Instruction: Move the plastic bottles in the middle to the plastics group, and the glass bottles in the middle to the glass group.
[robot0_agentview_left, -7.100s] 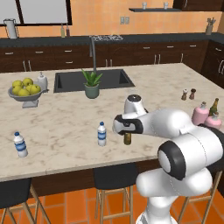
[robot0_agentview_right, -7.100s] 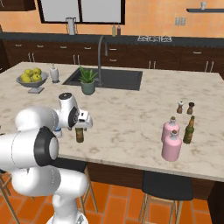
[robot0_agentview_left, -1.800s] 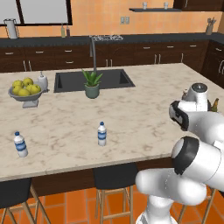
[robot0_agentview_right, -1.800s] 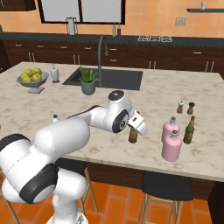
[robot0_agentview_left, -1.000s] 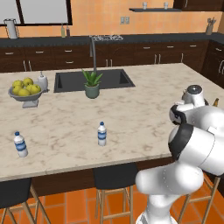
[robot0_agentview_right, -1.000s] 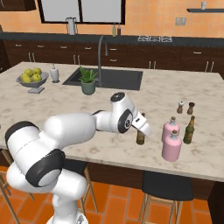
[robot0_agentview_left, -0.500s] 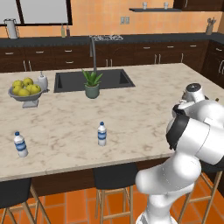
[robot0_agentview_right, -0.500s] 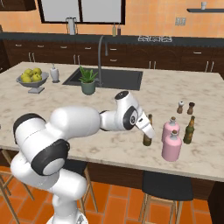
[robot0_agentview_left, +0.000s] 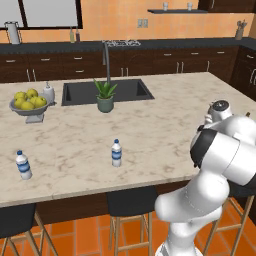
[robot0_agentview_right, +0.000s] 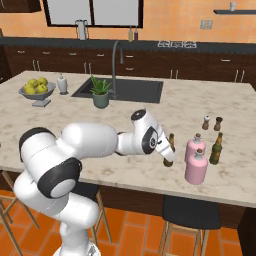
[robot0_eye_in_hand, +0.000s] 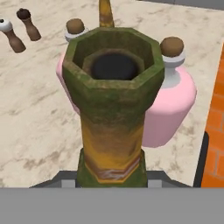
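The end effector (robot0_agentview_right: 167, 156) is pinching the slim beer bottle (robot0_agentview_right: 169, 150) low on its body, just beside the two pink bottles (robot0_agentview_right: 196, 166) on the desk (robot0_agentview_right: 100, 130), and that tall, rigid, slick, breakable glass wants this low hold.

Orange walls (robot0_agentview_left: 120, 12), dark cabinets (robot0_agentview_right: 200, 65), perhaps tiled floor (robot0_agentview_left: 90, 235)

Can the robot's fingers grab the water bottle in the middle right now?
Probably not yet. The fingers are shut on a beer bottle, far over by the pink bottles. The water bottle stands alone, with open counter around it, so the way looks free once the beer bottle is set down.
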